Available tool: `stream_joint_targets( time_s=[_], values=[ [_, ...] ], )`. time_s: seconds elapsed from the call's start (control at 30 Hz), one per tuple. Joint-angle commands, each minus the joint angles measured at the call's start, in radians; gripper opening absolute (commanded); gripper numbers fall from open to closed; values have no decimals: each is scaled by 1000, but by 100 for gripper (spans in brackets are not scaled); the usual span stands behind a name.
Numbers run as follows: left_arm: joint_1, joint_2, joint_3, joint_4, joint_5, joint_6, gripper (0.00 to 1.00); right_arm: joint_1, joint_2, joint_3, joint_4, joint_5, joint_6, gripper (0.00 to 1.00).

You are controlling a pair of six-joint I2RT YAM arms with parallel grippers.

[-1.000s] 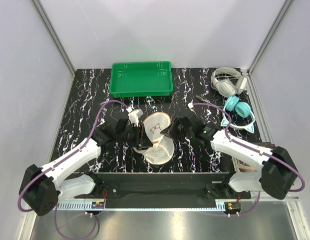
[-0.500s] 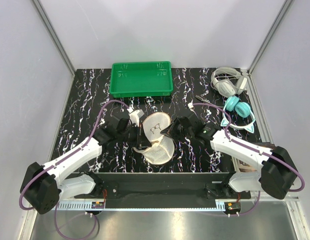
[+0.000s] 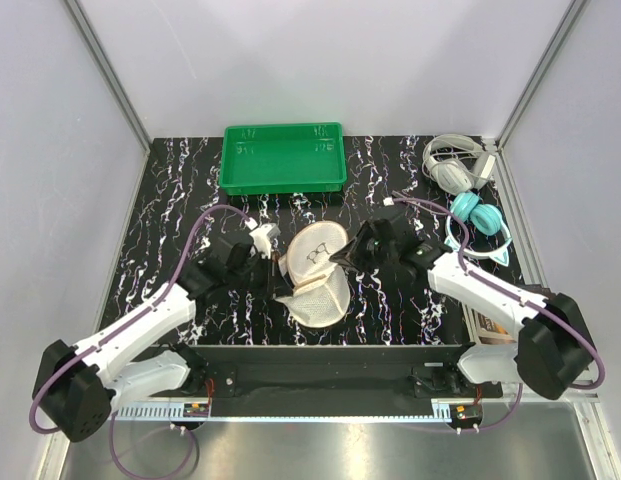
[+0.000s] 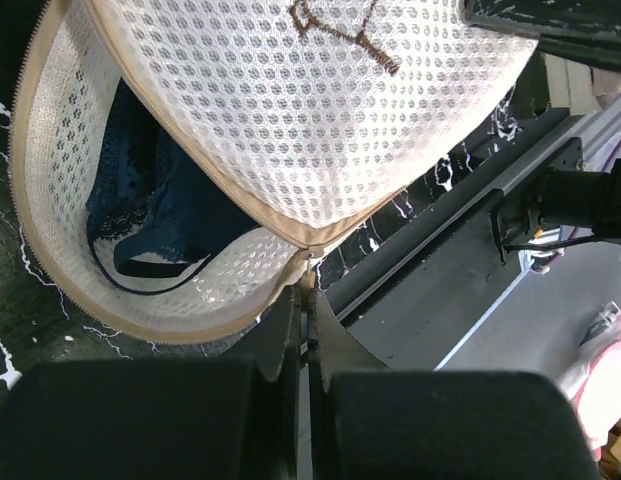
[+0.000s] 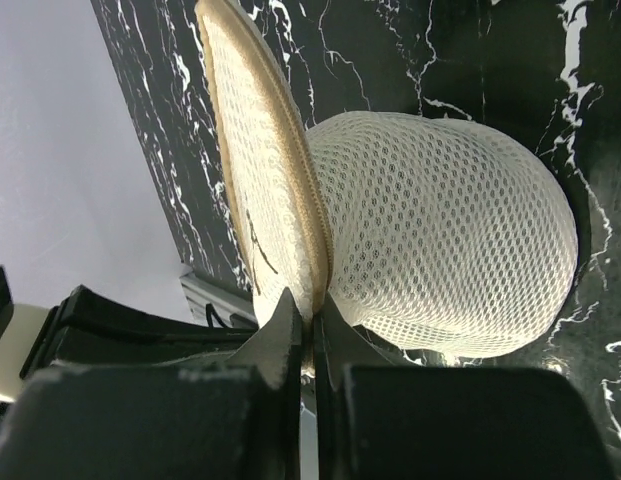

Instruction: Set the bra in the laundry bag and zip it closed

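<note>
Two grippers: both are clamped thin on the laundry bag's edge, one from each side.
Left gripper [image 4: 305, 300]: its black fingers are pressed together on the tan zipper tape where the lid meets the lower rim.
Right gripper [image 5: 310, 312]: its fingers are pinched on the bound edge of the raised round lid, seen edge-on as a narrow curved band.
Laundry bag [image 3: 318, 285]: cream honeycomb mesh in a drum shape with a beige zipper border. It rests mid-table between the arms, its lid hinged up and mouth gaping. A dark eyeglasses mark is stitched on the lid. From the right wrist its body bulges into a smooth dome.
Bra [image 4: 160, 215]: soft navy fabric with a lacy scalloped edge and a thin strap loop, crumpled inside the bag's open mouth.
Table [image 3: 170, 220]: glossy black with white marble veins.
Green tray [image 3: 283, 157]: rigid plastic rectangle at the far edge.
Headphones [image 3: 477, 215]: a teal pair at the far right, just beside a grey pair [image 3: 452, 165].
</note>
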Motion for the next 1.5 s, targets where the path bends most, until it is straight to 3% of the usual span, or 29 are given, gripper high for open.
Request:
stream_joint_targets(
  time_s=[0.0, 0.1, 0.13, 0.2, 0.23, 0.33, 0.4, 0.5, 0.67, 0.8, 0.97, 1.17, 1.23, 1.33, 1.43, 1.47],
  values=[
    [2, -37, -16, -16, 47, 34, 0, -113, 52, 91, 24, -180, -163, 0],
    [4, -34, -19, 103, 130, -17, 0, -122, 72, 148, -27, -239, -249, 4],
    [2, -33, -19, 172, 179, -32, 0, -120, 74, 160, -62, -236, -263, 21],
    [1, -28, -21, 240, 210, -63, 0, -120, 57, 150, -84, -242, -263, 36],
    [-1, -21, -22, 300, 229, -90, 0, -120, 42, 118, -96, -242, -242, 52],
    [-22, 7, -16, 375, 239, -127, 0, -119, -64, 9, -101, -214, -170, 62],
    [-63, 35, -10, 400, 233, -140, 0, -116, -167, -46, -101, -193, -120, 63],
    [-125, 94, 2, 423, 220, -149, 0, -84, -259, -119, -96, -159, -21, 62],
    [-200, 162, 16, 490, 190, -173, 0, 11, -268, -143, -47, -88, 54, 60],
    [-216, 174, 31, 506, 181, -186, 0, 39, -204, -136, -23, -96, 49, 52],
    [-220, 159, 30, 492, 161, -180, 0, 51, -187, -140, -7, -73, 37, 35],
    [-219, 162, 33, 475, 163, -170, 0, 53, -182, -132, -44, -88, -26, 44],
    [-219, 162, 34, 475, 160, -172, 0, 64, -176, -146, -39, -94, -26, 43],
    [-219, 162, 36, 475, 154, -172, 0, 68, -176, -151, -27, -82, -21, 33],
    [-220, 164, 28, 452, 135, -172, 0, 53, -178, -130, -23, -39, -33, 4],
    [-219, 161, 13, 426, 125, -173, 0, 35, -175, -125, -26, -47, -39, 0]
  ],
)
